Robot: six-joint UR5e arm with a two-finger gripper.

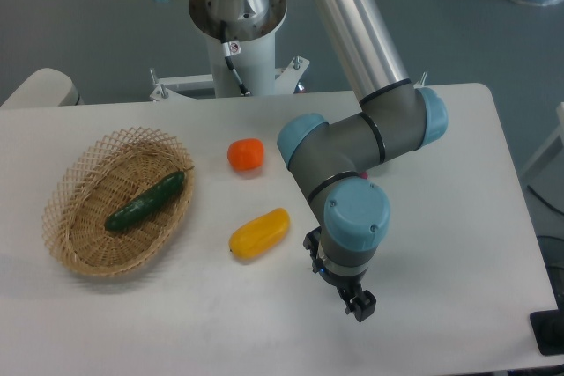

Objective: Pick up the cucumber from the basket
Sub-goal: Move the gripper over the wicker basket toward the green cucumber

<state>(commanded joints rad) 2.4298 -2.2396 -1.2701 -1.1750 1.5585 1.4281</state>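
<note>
Basket (66,239): shallow oval of tan woven wicker with an open lacy rim, at the left of the table, long axis running from 7 to 1 o'clock.
Basket contents: one cucumber (145,202), slim, dark green and glossy, lying flat on the weave along the same axis, stem end toward 1 o'clock.
Orange item (246,154): small rounded vegetable on the bare tabletop, at 2 o'clock from the basket and apart from it.
Yellow item (259,233): oblong vegetable, at 6 o'clock from the orange one, just right of the basket rim.
Gripper (360,305): dark and small, at the arm's wrist, at 4 o'clock from the yellow item and well apart from the basket; its fingers are spread wide open.
Table (458,217): white top with rounded corners.
Floor (79,15): grey-blue.
</note>
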